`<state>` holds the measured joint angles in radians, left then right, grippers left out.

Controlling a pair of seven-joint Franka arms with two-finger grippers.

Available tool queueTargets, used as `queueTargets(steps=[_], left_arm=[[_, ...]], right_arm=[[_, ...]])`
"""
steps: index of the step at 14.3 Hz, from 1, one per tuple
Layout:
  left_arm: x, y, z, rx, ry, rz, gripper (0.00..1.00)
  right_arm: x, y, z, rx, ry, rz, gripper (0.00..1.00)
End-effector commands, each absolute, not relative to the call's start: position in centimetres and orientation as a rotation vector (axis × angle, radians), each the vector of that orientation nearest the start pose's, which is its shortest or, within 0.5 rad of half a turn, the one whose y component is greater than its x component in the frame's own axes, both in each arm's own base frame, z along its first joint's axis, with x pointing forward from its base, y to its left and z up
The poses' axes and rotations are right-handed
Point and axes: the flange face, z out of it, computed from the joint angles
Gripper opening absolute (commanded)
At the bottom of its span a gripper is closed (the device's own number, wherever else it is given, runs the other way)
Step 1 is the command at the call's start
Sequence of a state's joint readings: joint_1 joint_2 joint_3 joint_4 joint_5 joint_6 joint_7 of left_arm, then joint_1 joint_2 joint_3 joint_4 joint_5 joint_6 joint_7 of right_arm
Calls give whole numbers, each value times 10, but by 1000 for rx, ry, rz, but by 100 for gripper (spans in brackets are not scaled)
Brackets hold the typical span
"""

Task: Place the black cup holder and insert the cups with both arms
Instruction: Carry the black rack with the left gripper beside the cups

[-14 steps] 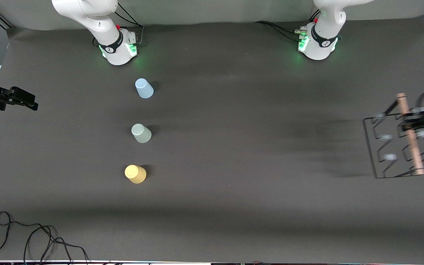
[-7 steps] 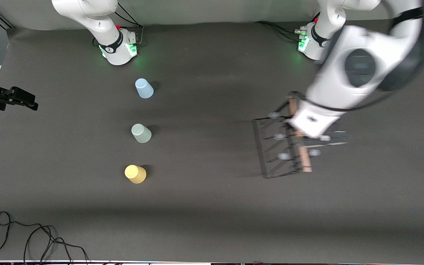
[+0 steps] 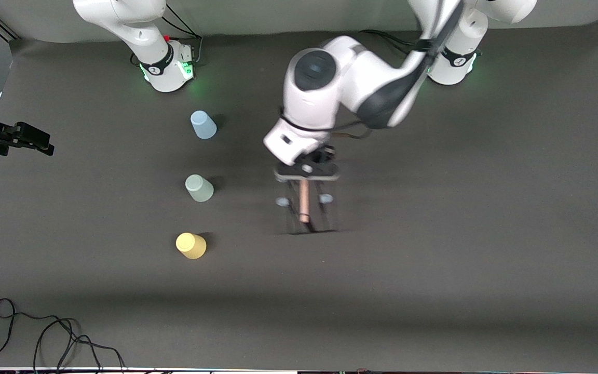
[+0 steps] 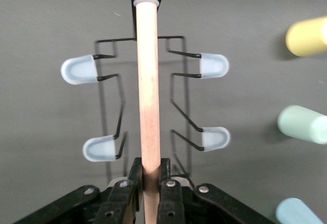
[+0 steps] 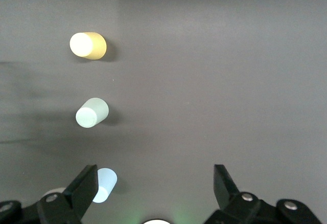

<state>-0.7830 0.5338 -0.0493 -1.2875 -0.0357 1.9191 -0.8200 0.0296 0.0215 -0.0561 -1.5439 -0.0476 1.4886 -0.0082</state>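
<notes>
My left gripper is shut on the light wooden rod of the black cup holder, near the middle of the rod. The holder hangs upright over the middle of the table, its pale blue-grey peg tips sticking out to both sides. Whether its base touches the table I cannot tell. Three cups stand upside down in a row beside it, toward the right arm's end: light blue, grey-green, yellow. My right gripper waits high up, open and empty.
The left arm's white forearm stretches over the table from its green-lit base. The right arm's base stands close to the light blue cup. A black cable lies at the near corner toward the right arm's end.
The left arm has swung the cup holder from the left arm's end of the table to the middle, close to the cups, turning it on the way. The right arm has not moved.
</notes>
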Motion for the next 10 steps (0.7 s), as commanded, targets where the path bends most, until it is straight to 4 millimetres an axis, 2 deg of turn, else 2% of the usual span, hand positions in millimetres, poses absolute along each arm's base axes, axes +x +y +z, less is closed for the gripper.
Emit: queueTargets(steps=[1, 5, 7, 10], left_arm=[[479, -574, 445, -3269, -68, -112, 0], [460, -617, 419, -3282, -107, -222, 0], [452, -627, 408, -3283, -91, -222, 0], [452, -634, 382, -3294, -125, -225, 0]], right_arm=[[549, -19, 622, -3183, 23, 126, 100], [549, -19, 622, -3183, 23, 126, 100], [549, -19, 622, -3183, 23, 126, 100], [548, -18, 619, -3182, 23, 140, 100]])
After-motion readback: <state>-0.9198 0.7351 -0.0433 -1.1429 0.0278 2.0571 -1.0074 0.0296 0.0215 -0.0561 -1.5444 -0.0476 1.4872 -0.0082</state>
